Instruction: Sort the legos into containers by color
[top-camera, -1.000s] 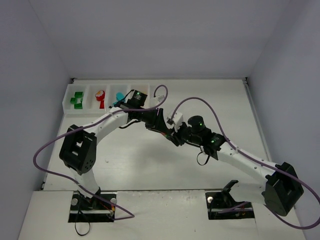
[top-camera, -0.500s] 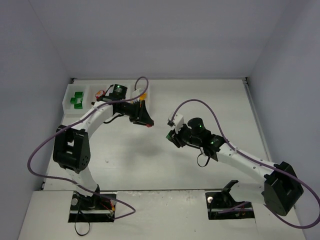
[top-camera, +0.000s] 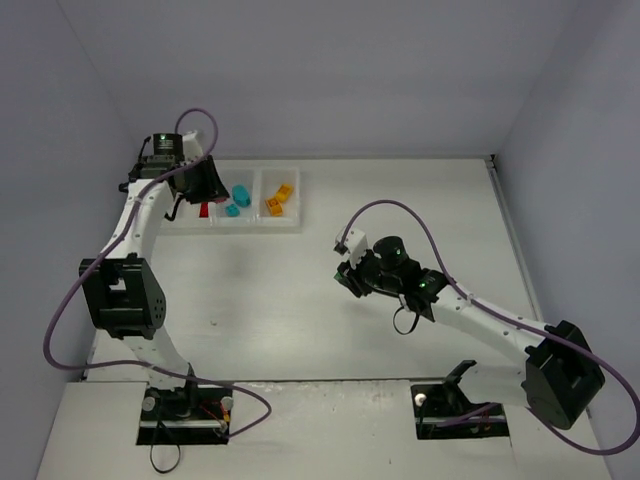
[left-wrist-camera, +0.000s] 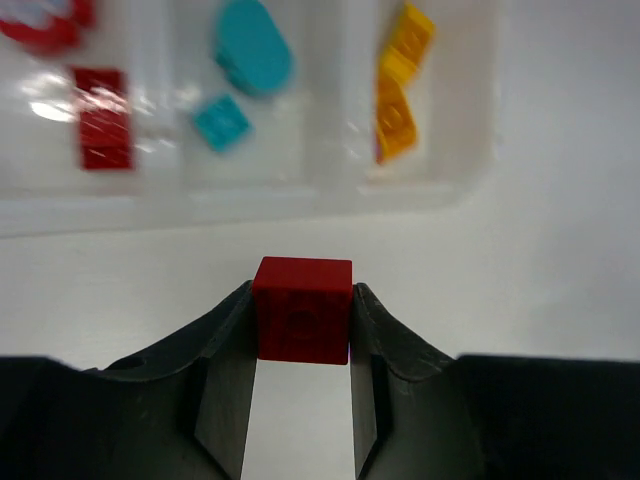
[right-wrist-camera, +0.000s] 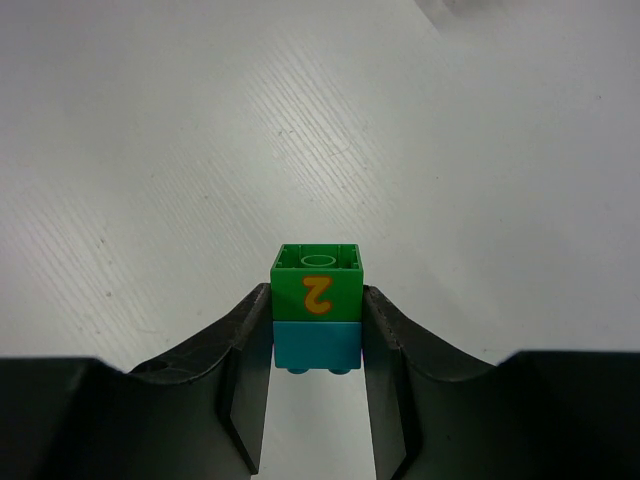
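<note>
Red lego brick (left-wrist-camera: 302, 325) clamped in left pincer (left-wrist-camera: 302, 310), lower centre, short of the tray (left-wrist-camera: 250, 205) | red compartment (left-wrist-camera: 150, 55) upper left | right pincer (right-wrist-camera: 317, 320) clamped on green-cyan stack (right-wrist-camera: 317, 285) over tabletop (right-wrist-camera: 150, 150) | risk: released here, the brick would likely land outside the wall or among cyan bricks (left-wrist-camera: 252, 45)

The left arm has swung from the middle of the table, where the left gripper (left-wrist-camera: 302, 300) met the right gripper (top-camera: 345, 276) a second ago, to the left end of the long translucent white plastic tray (top-camera: 252, 224), its jaws pinching a small red square plastic brick (left-wrist-camera: 302, 322). The grippers are now well apart, and the tray's yellow-orange plastic bricks (top-camera: 279, 198), covered before, show.
</note>
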